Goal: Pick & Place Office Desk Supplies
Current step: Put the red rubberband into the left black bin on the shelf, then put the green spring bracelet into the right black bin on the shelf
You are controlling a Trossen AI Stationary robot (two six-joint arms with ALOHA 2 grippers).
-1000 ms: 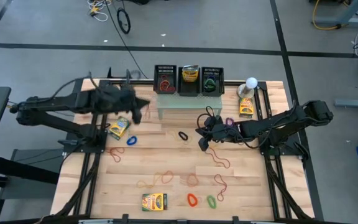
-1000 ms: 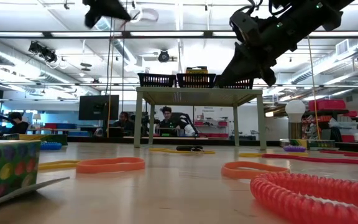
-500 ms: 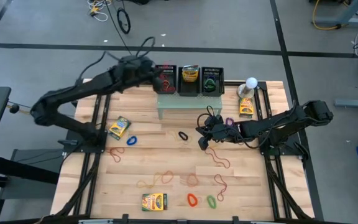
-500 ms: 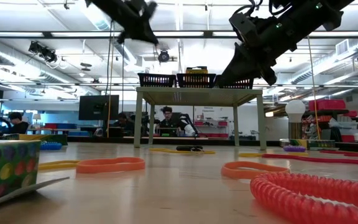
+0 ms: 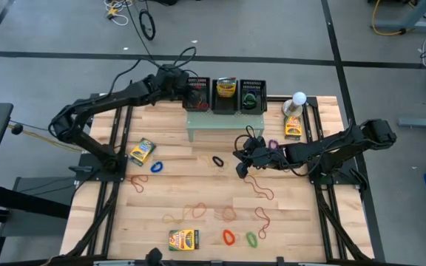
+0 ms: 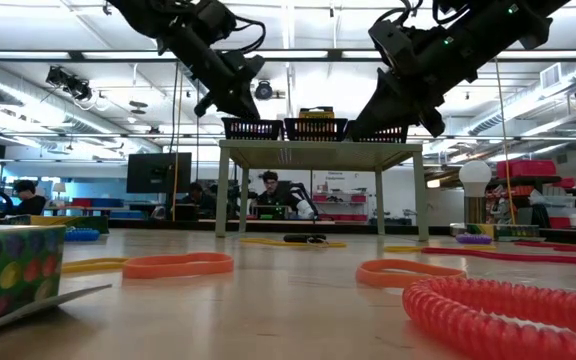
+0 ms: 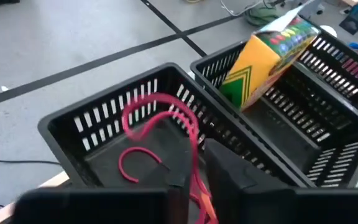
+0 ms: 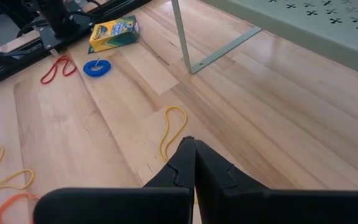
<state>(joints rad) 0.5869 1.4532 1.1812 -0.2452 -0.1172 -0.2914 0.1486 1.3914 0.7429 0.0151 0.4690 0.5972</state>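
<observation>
Three black baskets stand on the pale green stand. My left gripper hovers over the left basket, opening to let go of a red rubber band. The middle basket holds a yellow-and-green box, tilted against its wall. My right gripper hangs shut above the table's middle, nothing showing between its fingers; a yellow band lies on the wood just ahead of its tips. Loose bands and boxes lie on the table. My left gripper has a strand of the red band between its two fingers, which slant down from the table's left over the basket's near corner. The band arches up ahead of the fingers and curls down inside the basket, its far loop still in the air above the basket floor.
The right basket holds a green band. A white ball-topped object and another box stand at the far right. Blue, black, orange and green bands lie scattered on the wood.
My left gripper has swung from above the table's left part toward the far edge and to the right, sinking a little, until it hangs over the left basket with the red band.
</observation>
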